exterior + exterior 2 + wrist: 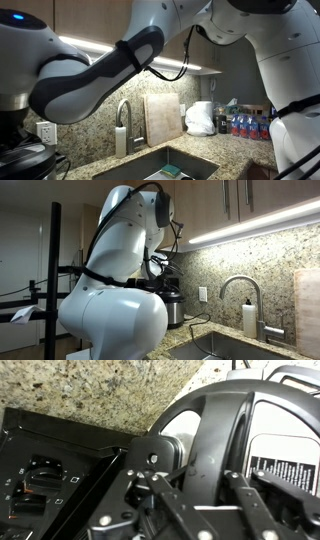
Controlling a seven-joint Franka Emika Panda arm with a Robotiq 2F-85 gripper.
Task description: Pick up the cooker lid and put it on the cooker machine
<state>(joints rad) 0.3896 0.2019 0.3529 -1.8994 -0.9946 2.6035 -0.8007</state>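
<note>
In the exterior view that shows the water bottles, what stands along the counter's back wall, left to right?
White wall outlet → curved metal faucet → pale wooden cutting board → crumpled white plastic bag → row of clear bottles with coloured labels.

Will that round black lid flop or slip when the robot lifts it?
Probably not floppy: the lid shows a thick, moulded black rim, so it looks stiff. Its glossy surface might be slippery for the fingers. Being round, it could roll if set on edge.
</note>
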